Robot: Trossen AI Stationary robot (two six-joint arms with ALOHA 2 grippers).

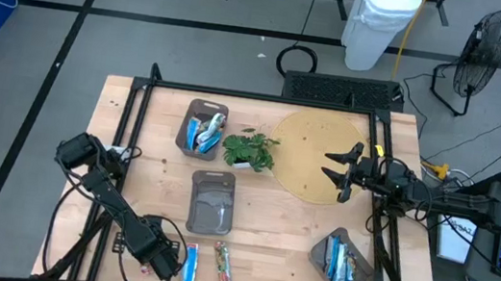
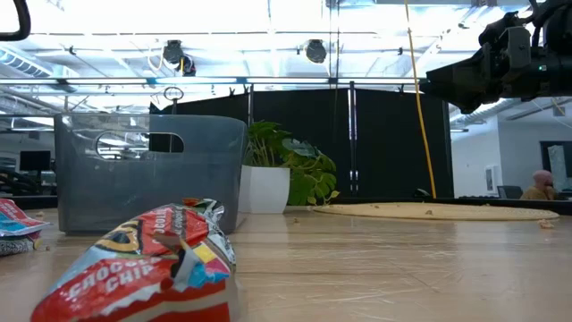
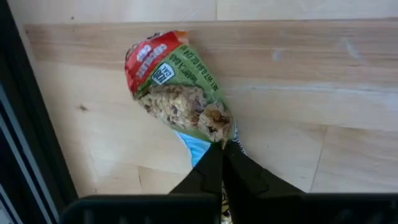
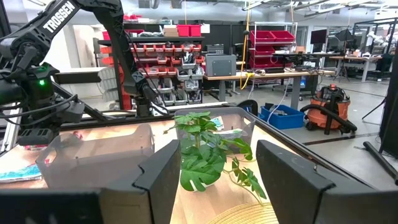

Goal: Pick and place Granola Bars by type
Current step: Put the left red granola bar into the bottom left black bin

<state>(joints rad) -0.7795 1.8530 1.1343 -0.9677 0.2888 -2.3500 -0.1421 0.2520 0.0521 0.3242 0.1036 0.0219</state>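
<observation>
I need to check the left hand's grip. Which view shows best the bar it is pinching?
The left wrist view: the left hand is shut on the green-wrapped bar, print readable. The high view shows little of it beside that hand; low and right wrist views don't clearly show it.

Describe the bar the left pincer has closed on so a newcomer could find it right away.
Start at the empty grey tray in the middle of the wooden table, then drop to the table's front edge, where two bars lie side by side. The left pincer is shut on a third bar, green-and-red wrapped, to their left and mostly hidden under the hand; the blue-wrapped bar and its neighbour, the red-and-green bar, lie free.
</observation>
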